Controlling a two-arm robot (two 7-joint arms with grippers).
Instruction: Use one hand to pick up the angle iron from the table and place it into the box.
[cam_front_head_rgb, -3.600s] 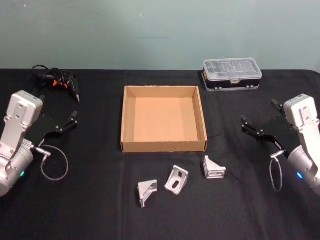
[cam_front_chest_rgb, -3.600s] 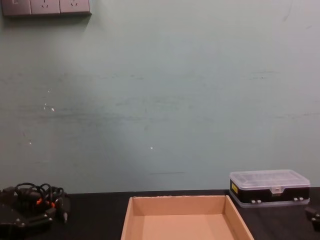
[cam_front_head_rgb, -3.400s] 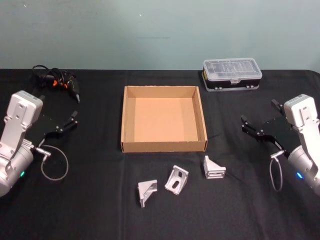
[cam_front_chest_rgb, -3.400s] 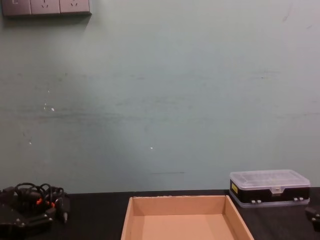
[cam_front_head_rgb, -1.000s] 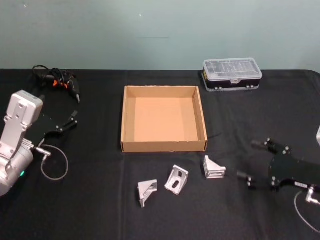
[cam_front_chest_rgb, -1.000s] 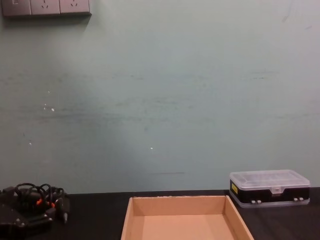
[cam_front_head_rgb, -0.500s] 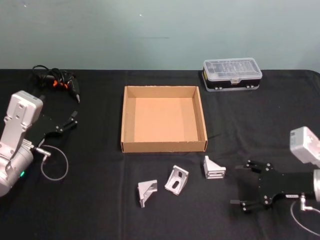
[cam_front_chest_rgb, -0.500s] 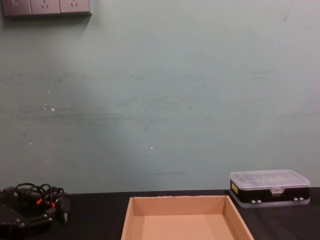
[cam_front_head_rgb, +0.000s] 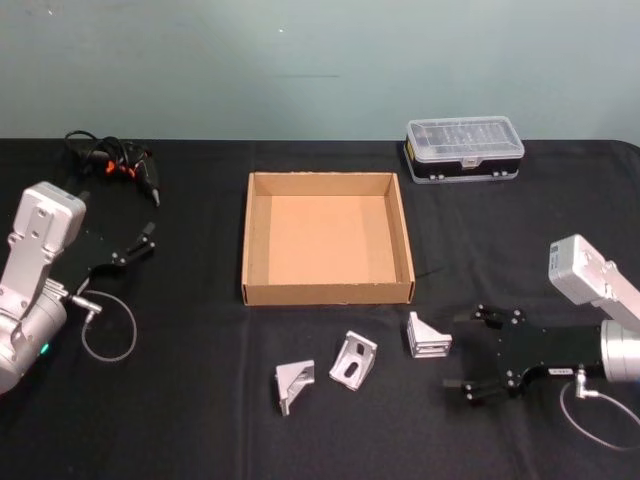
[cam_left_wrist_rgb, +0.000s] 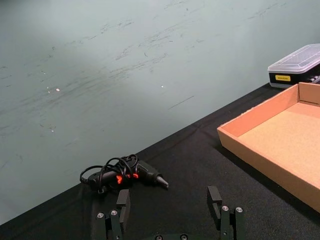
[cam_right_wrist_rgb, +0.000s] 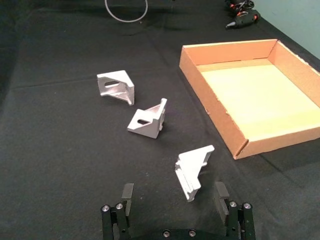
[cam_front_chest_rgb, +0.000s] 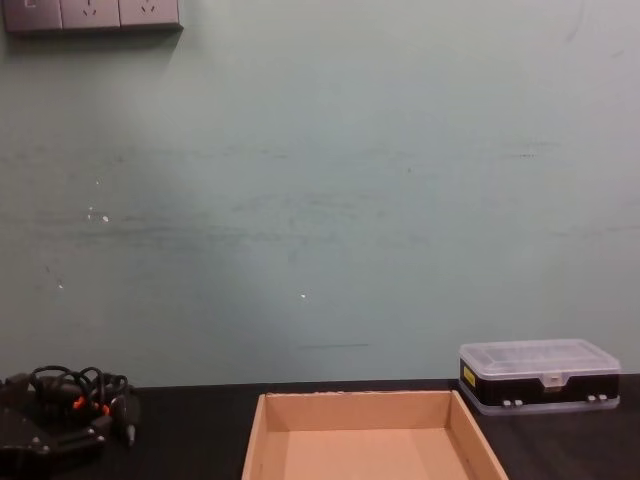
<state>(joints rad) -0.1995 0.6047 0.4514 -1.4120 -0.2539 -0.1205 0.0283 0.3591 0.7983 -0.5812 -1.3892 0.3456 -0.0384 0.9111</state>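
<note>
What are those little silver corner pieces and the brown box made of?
The corner pieces look like metal, maybe aluminium. They are pale silver-grey with a dull shine, sharp edges and slots cut through them. The box looks like plain cardboard. It is tan and not shiny, with thin folded walls.

Left arm (cam_front_head_rgb: 28, 300): silver-grey metal, rounded joint, boxy pale-grey wrist housing (cam_front_head_rgb: 45, 225). Small teal indicator light (cam_front_head_rgb: 45, 348) low on joint. Thin grey left cable loop (cam_front_head_rgb: 108, 330) at wrist.

Right arm (cam_front_head_rgb: 622, 355): same finish, same housing, thin grey right cable loop (cam_front_head_rgb: 590, 415).

Left hand (cam_left_wrist_rgb: 169, 200), right hand (cam_right_wrist_rgb: 174, 192): matte black, two flat fingers (cam_right_wrist_rgb: 127, 192) each, silver screw heads (cam_right_wrist_rgb: 116, 206) at finger bases. Small white label (cam_front_head_rgb: 558, 372) on right hand.
</note>
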